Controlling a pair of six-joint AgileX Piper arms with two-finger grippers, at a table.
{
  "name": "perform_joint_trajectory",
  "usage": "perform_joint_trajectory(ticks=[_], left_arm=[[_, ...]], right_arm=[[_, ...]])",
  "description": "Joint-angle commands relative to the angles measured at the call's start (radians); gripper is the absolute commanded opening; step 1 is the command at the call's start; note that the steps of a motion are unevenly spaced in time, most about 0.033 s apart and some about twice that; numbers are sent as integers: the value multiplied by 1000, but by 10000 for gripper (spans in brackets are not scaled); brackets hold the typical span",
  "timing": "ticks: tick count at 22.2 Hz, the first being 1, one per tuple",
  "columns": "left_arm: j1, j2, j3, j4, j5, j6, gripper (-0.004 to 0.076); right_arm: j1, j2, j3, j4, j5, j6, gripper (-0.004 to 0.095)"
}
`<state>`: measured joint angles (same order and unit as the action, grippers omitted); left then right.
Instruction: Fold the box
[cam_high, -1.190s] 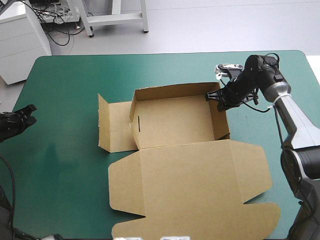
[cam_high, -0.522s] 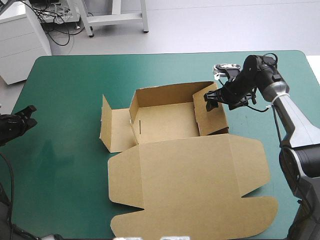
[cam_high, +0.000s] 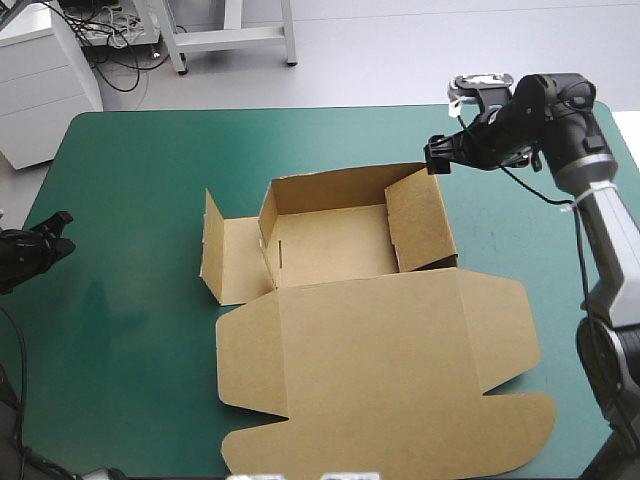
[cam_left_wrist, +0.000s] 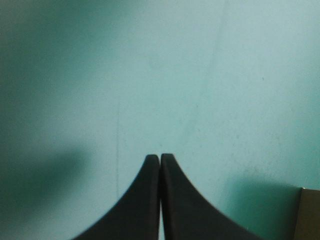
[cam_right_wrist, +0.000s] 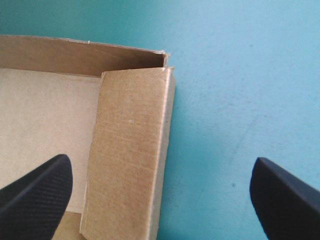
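The brown box (cam_high: 330, 240) lies mid-table as an open tray, its lid (cam_high: 380, 370) flat toward the near edge and one side flap (cam_high: 225, 262) spread out to the left. Its right wall (cam_high: 420, 222) leans inward over the floor. My right gripper (cam_high: 438, 157) hovers open just beyond the tray's far right corner, touching nothing. In the right wrist view the right gripper (cam_right_wrist: 160, 160) has its black fingers (cam_right_wrist: 35, 200) wide apart over that wall (cam_right_wrist: 130, 150). My left gripper (cam_high: 50, 238) rests shut at the table's left edge, and the left wrist view shows this shut left gripper (cam_left_wrist: 160, 157) over bare teal-green cover.
A sliver of brown board (cam_left_wrist: 310, 215) shows beside my left gripper in the left wrist view. Teal-green cover (cam_high: 130, 180) lies open left of the box and along the far edge. The lid reaches almost to the near edge.
My right gripper pushed the box's right wall inward, then let go, opened wide and drew back up toward the far right. The left arm stayed put.
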<state>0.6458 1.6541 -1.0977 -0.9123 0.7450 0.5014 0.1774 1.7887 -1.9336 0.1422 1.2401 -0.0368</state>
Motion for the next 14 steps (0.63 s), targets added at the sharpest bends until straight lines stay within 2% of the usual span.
perform_joint_trajectory(ticks=[1,5,10,14], left_arm=[[-2,-39,-20,-40,3,-8,-32],[-2,-39,-20,-40,3,-8,-32],[-2,-39,-20,-26,7,-8,-32],[-2,-39,-20,-22,7,-8,-32]], right_arm=[[3,-138,-26,-67,7,52,887],[7,-245,48,-53,7,58,887],[49,-254,114,-71,7,110,887],[170,-162,114,-229,7,170,888]])
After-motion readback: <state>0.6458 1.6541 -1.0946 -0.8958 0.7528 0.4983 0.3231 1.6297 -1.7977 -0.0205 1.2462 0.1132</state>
